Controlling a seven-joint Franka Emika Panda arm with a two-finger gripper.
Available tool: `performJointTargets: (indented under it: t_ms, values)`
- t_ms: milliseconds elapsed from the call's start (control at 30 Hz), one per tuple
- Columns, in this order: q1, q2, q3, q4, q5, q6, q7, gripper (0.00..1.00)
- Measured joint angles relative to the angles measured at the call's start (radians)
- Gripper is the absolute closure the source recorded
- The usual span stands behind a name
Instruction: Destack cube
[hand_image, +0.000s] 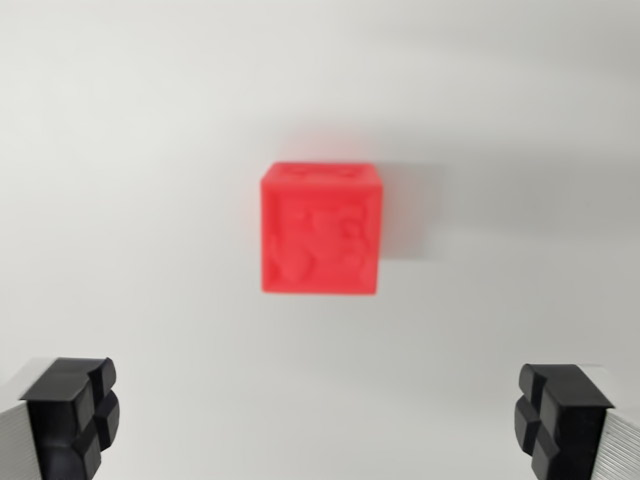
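A red cube (322, 229) with embossed faces sits on a plain white surface, a little above the middle of the wrist view. Its image is slightly blurred. Only this one cube shows; whether another lies beneath it cannot be told from here. My gripper (320, 420) is open, its two black fingertips (72, 410) standing wide apart at the bottom corners of the view. The cube lies beyond the fingertips, centred between them, and nothing is between the fingers.
The white surface (120, 150) fills the whole view around the cube. A faint shadow falls to the cube's right.
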Motion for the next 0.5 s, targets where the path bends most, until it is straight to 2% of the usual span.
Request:
performJointTargets:
  t_ms: [500]
  values:
    - [0.0,-0.094,0.0,0.044,0.0,-0.138,0.0,0.0]
